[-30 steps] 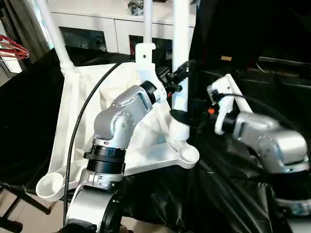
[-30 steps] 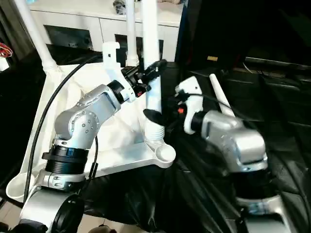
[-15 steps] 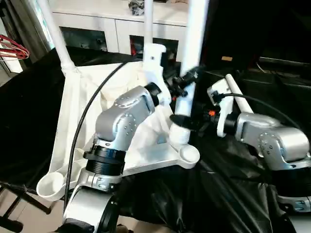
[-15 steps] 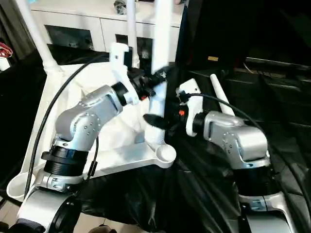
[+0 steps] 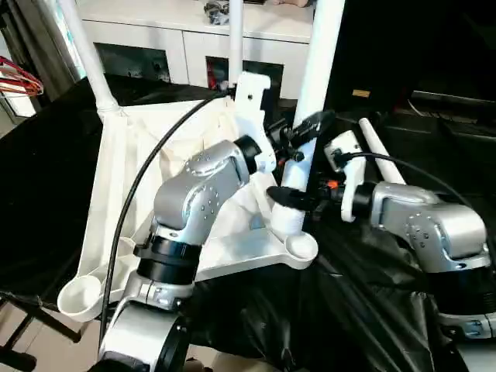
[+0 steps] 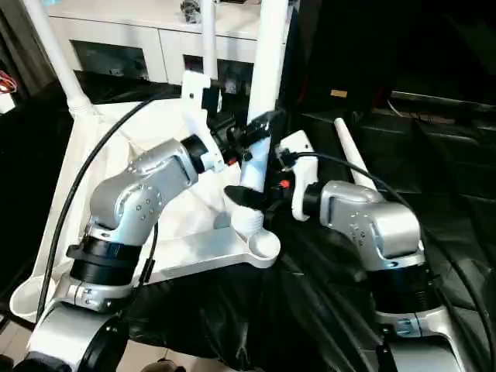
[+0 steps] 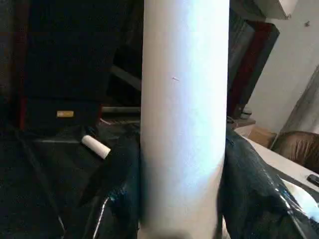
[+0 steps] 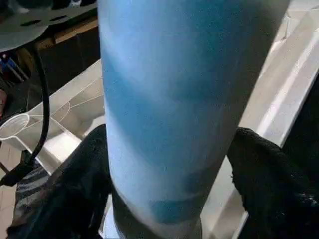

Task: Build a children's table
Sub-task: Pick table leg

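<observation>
1. Table top lies upside down on the black cloth, ribbed side up, round sockets at the corners
2. Two legs already stand in the far sockets: far-left leg and far-middle leg
3. Third leg is upright but tilted, its threaded foot at a near socket, next to the empty cup; looks not fully seated yet, so this step is in progress
4. Fourth leg lies loose on the cloth behind the right arm; near-left socket is empty, so roughly one and a half legs left
5. Left gripper is clamped on the third leg midway up; the left wrist view has the leg sitting tight between the dark fingers
6. Right gripper straddles the same leg low down near the thread, fingers on either side; can't tell if it squeezes or just brackets
7. White cabinet behind, not part of the job
</observation>
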### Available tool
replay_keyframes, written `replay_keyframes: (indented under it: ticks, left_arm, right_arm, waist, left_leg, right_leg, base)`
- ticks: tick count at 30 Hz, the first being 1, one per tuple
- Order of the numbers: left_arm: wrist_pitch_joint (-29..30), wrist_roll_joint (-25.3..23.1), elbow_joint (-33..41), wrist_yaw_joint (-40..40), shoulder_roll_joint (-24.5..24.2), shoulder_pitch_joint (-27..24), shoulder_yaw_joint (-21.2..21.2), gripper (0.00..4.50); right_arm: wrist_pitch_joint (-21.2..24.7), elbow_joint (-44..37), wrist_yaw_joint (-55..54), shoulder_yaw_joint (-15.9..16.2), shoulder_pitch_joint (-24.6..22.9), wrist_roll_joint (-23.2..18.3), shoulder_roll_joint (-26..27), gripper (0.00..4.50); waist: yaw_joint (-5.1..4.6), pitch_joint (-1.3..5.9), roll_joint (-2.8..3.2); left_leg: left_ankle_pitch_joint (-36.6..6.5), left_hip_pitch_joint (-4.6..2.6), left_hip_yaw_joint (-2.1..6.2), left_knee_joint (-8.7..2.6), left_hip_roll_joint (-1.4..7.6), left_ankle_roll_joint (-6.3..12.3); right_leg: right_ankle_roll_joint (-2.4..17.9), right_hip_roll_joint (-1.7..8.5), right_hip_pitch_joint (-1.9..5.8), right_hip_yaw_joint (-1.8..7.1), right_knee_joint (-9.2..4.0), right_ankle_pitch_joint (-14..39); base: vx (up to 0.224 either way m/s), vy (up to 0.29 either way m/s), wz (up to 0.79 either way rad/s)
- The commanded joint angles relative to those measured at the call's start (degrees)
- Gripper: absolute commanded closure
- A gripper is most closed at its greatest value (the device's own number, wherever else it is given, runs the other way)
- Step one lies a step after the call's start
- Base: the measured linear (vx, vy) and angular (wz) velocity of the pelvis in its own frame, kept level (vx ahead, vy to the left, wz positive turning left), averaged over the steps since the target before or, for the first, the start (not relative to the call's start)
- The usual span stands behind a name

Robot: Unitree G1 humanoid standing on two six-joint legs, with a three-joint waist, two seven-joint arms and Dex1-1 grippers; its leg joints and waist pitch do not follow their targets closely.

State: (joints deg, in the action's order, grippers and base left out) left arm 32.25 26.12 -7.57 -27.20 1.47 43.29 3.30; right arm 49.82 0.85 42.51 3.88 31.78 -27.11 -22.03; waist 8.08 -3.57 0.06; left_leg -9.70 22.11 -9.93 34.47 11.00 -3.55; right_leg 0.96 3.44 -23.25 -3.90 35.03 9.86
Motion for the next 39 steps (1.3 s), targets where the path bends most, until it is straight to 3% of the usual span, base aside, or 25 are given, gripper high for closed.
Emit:
replay_keyframes:
  ticks: [1,18,26,27,31,35,36,39]
  left_arm:
    - [0.14,-0.17,1.57,-0.38,-0.02,0.3,0.46,2.67]
    - [0.29,-0.16,1.52,-1.35,-0.19,0.41,1.09,2.67]
    - [0.05,-0.44,1.55,-1.4,-0.09,0.52,1.52,2.67]
    - [0.34,-0.32,1.45,-1.03,0.11,0.62,1.34,2.11]
    - [-0.03,0.58,1.76,-1.43,0.57,0.67,0.82,1.95]
    - [-5.89,0.19,2.18,-0.84,1.12,1.13,-1.32,1.6]
    - [-4.9,2.87,3.55,-1.18,0.95,1.61,-3.72,1.59]
    - [-4.47,3.44,4.65,-1.18,-0.31,1.57,-5.07,1.59]
  right_arm:
    - [0.01,0.23,0.34,0.15,0.72,-0.2,-0.02,1.19]
    - [0.52,0.04,0.82,0.89,-0.17,-0.16,-0.09,2.54]
    - [0.48,-0.39,0.76,1.21,-0.67,-0.37,0.04,2.59]
    - [0.42,-0.45,0.7,1.26,-0.78,-0.35,0.16,2.59]
    - [-0.54,-0.63,-0.08,1.29,-1.4,0.0,0.95,2.59]
    - [-4.03,-0.76,-2.91,0.29,-2.6,1.01,3.32,2.59]
    - [-6.0,-0.54,-5.2,-0.44,-3.04,1.91,4.69,2.59]
    - [-8.83,0.02,-6.79,-0.9,-3.51,3.08,5.58,2.59]
  waist:
    - [-0.08,4.65,-1.01]
    - [-0.07,4.71,-0.84]
    - [-0.05,4.73,-0.79]
    - [-0.07,4.71,-0.82]
    - [-0.07,4.71,-0.72]
    - [-0.07,4.74,-0.76]
    - [-0.22,4.73,-0.7]
    - [-0.32,4.66,-0.55]
  left_leg:
    - [-5.84,-0.78,0.48,-3.29,1.87,1.32]
    - [-5.76,-0.84,0.51,-3.25,1.89,1.21]
    - [-5.91,-0.86,0.56,-3.28,1.91,1.14]
    - [-5.97,-0.86,0.53,-3.26,1.9,1.15]
    - [-5.91,-0.8,0.56,-3.27,1.93,1.14]
    - [-6.31,-0.81,0.61,-3.35,1.99,1.02]
    - [-6.24,-0.76,0.57,-3.36,1.99,0.51]
    - [-7.13,-0.95,0.55,-3.37,1.98,0.22]
  right_leg:
    - [8.06,4.54,3.42,2.69,-4.09,11.77]
    - [8.47,4.47,3.42,2.68,-3.94,10.84]
    - [8.43,4.48,3.46,2.66,-3.94,10.97]
    - [8.41,4.47,3.45,2.68,-3.98,10.96]
    - [8.66,4.48,3.42,2.66,-3.95,10.74]
    - [8.61,4.6,3.44,2.65,-4.04,10.83]
    - [8.93,4.67,3.41,2.63,-3.91,10.61]
    - [9.08,4.57,3.24,2.65,-3.97,11.16]
  base:
    - [0.0,0.0,0.0]
    - [0.0,0.0,0.0]
    - [0.0,0.0,0.0]
    - [0.0,0.0,0.0]
    - [0.0,0.0,0.0]
    - [0.0,0.0,0.0]
    - [0.0,0.0,0.0]
    - [0.0,0.0,0.0]
